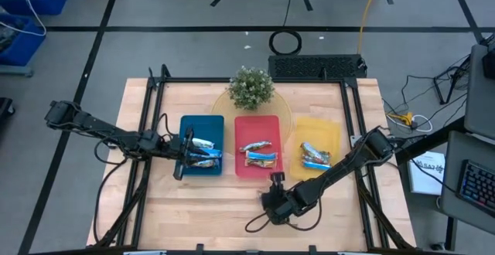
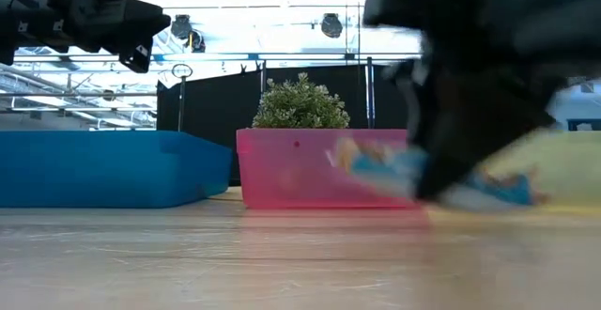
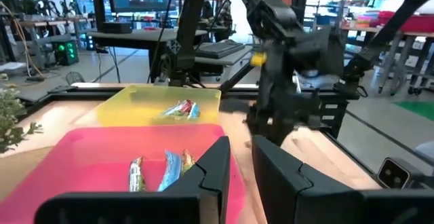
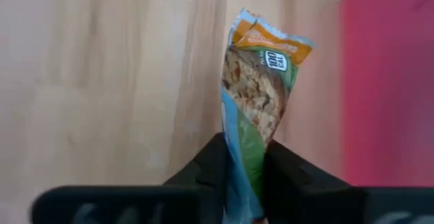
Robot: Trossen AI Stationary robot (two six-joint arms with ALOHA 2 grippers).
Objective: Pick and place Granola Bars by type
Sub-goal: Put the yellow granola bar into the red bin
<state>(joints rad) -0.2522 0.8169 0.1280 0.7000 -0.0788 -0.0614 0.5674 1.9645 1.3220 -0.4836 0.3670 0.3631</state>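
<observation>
The right gripper (image 4: 243, 173) is closed on a green-and-orange granola bar (image 4: 256, 95), pinching its middle so the bar lies roughly level between the fingers over bare wooden table (image 1: 209, 201), just near of the red tray (image 1: 257, 122). In the high view this gripper (image 1: 276, 197) sits near the table's front edge, in front of the red tray. The left gripper (image 3: 241, 166) hovers over the blue tray (image 1: 197, 124), its fingers a narrow gap apart and holding nothing. Three bars (image 1: 203, 153) lie in the blue tray, three bars (image 1: 257, 152) in the red tray, and two bars (image 1: 315, 155) in the yellow tray (image 1: 317, 127). A potted plant (image 1: 251, 87) stands at the far side.
</observation>
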